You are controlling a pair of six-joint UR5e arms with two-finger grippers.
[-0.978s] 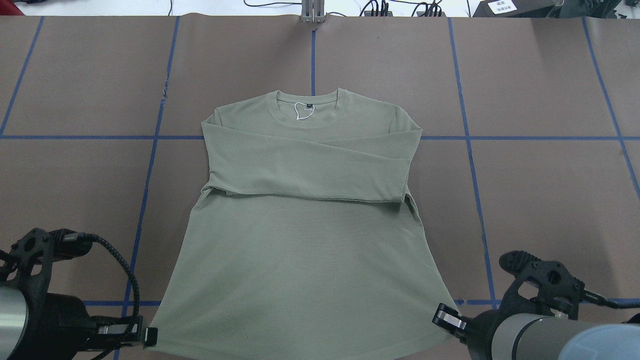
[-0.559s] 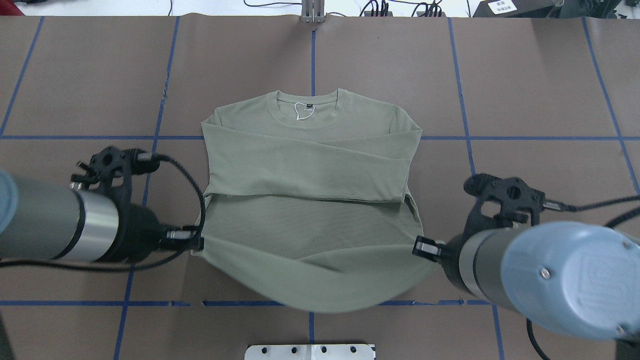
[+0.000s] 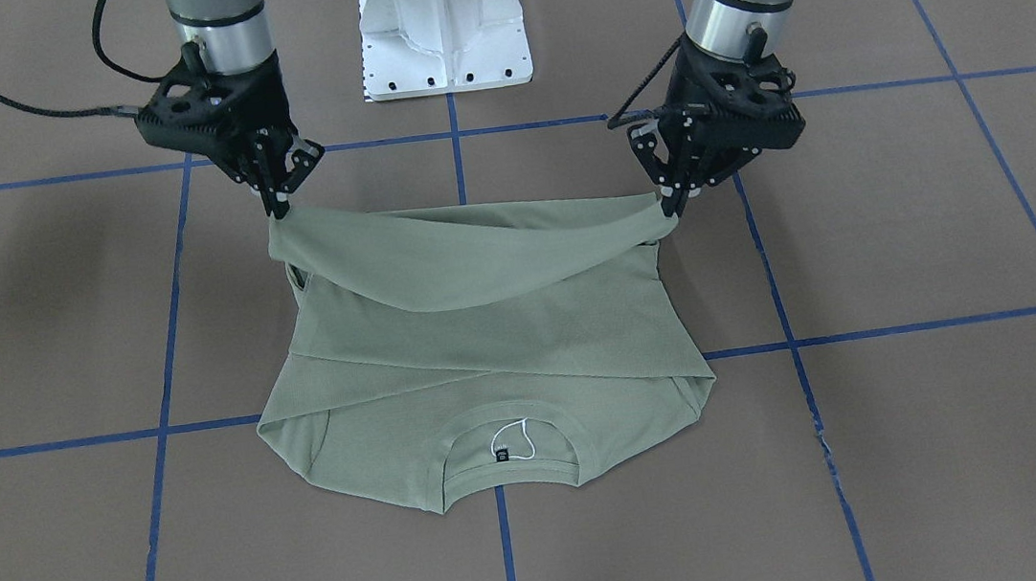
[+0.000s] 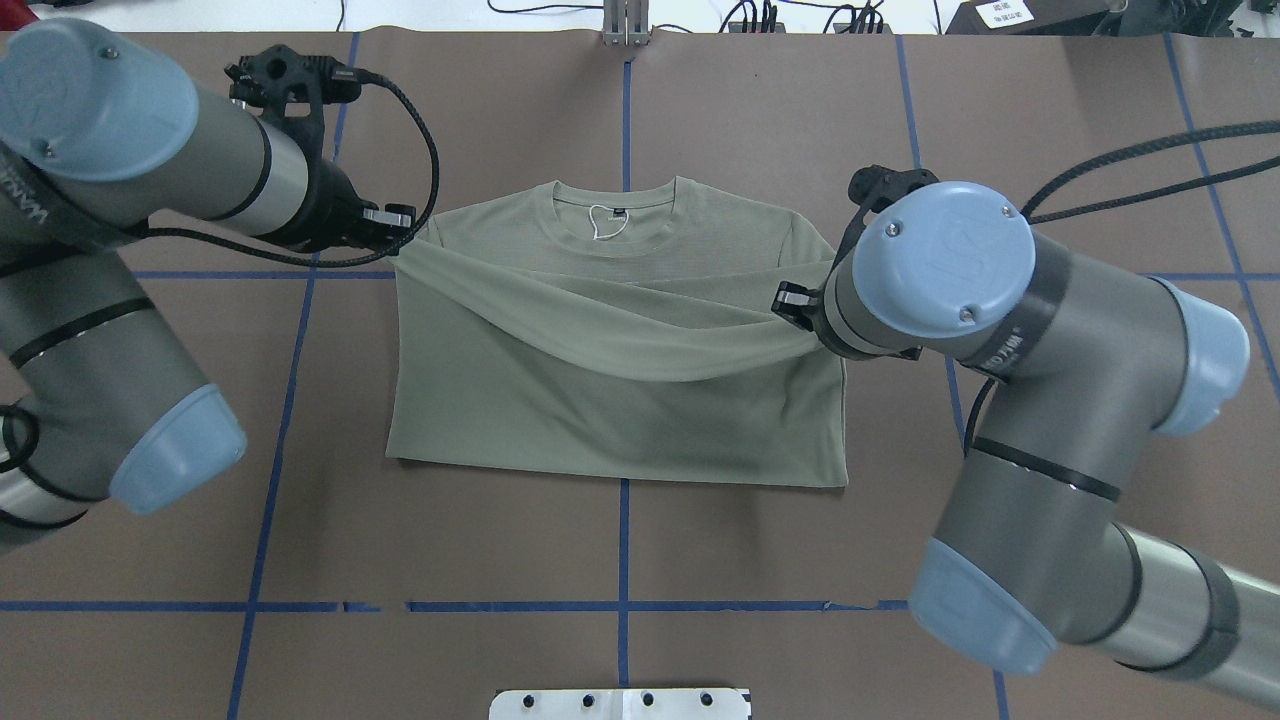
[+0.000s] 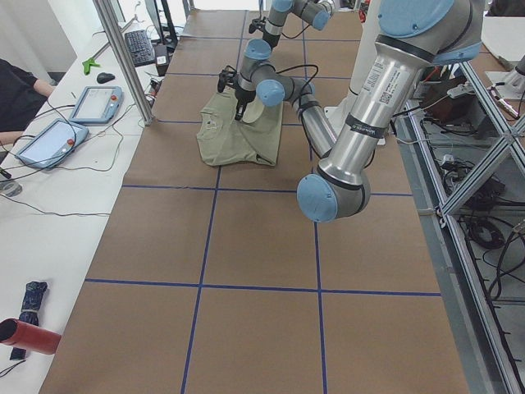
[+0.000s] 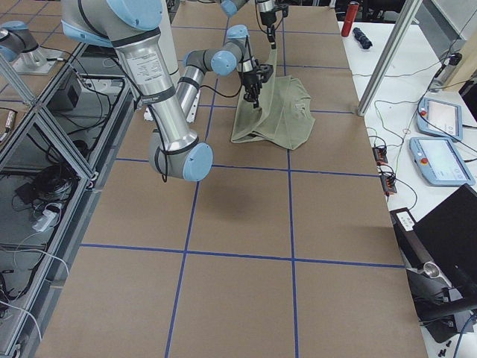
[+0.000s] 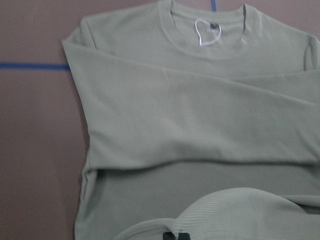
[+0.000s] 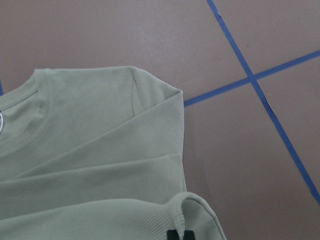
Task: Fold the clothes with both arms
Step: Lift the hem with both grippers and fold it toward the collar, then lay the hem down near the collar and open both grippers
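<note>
Brown-papered table [image 4: 420, 550] carries the shirt [image 4: 620, 430]. Left pincer [image 4: 405, 226] and right pincer [image 4: 787, 300] each clench a corner of the hem [image 4: 620, 370], raised just short of the collar [image 4: 550, 215], apparently so the fold lands square.

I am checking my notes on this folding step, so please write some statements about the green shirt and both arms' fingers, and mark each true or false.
The left fingers and right fingers each pinch a hem corner of the sage-green long-sleeved knit shirt. True.
The held hem lies flat on the brown table. False: it hangs raised, sagging in the middle.
The white string loop at the neckline is covered. False: it shows.
Both sleeves lie folded across the chest. True.
</note>
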